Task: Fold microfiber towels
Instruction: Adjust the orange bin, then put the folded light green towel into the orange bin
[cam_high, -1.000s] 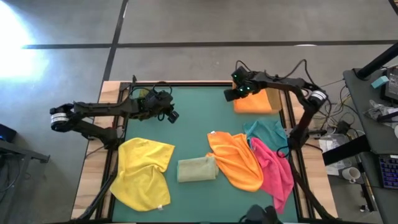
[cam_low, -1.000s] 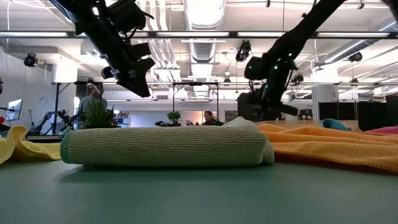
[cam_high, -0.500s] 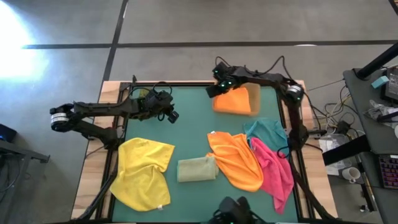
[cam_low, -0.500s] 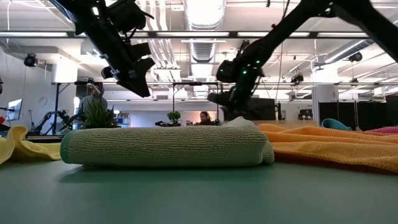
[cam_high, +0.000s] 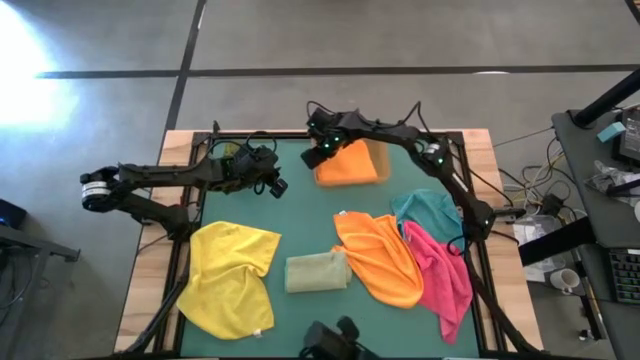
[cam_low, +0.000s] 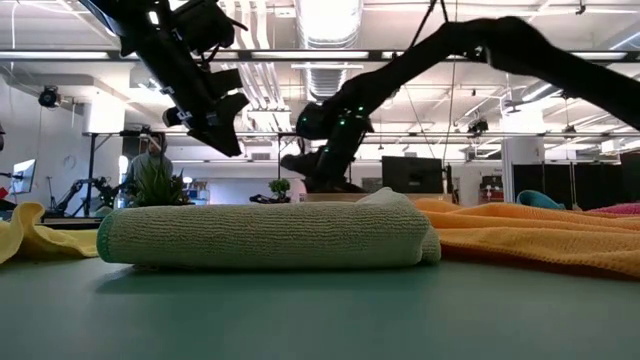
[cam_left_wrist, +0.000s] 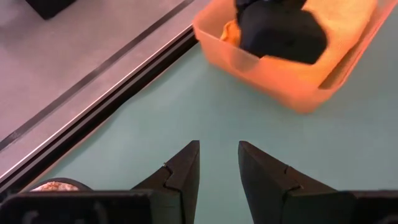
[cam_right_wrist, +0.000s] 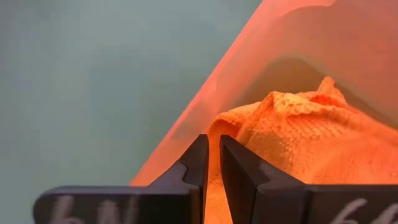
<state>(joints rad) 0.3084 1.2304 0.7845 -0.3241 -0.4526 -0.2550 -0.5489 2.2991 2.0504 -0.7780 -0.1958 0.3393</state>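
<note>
A shallow orange tray (cam_high: 379, 160) stands at the table's far middle with a folded orange towel (cam_high: 347, 166) in it. My right gripper (cam_high: 324, 151) is shut inside the tray, by its left wall. My left gripper (cam_high: 281, 186) hovers open and empty to the tray's left, above the mat. A yellow towel (cam_high: 232, 276) lies crumpled at the near left. A folded olive towel (cam_high: 317, 271) lies at the near middle. A second orange towel (cam_high: 381, 258), a pink one (cam_high: 441, 276) and a teal one (cam_high: 428, 210) lie overlapping at the right. My right gripper holds its two fingers together beside the tray's thin left wall (cam_right_wrist: 214, 128), both inside the tray by the orange towel. The fingers come from above, slanting down. The tray's bottom rests on the mat.
A small green plant ball (cam_high: 229, 151) sits by the far left corner under my left arm. The table's raised frame (cam_high: 300, 135) runs close behind the tray. Bare mat (cam_high: 300, 220) lies between the tray and the olive towel.
My right gripper has gone toward the table's left edge along the far side, still shut, inside the tray. The tray with its orange towel has slid along the mat from the far right corner to the far middle and turned a little.
</note>
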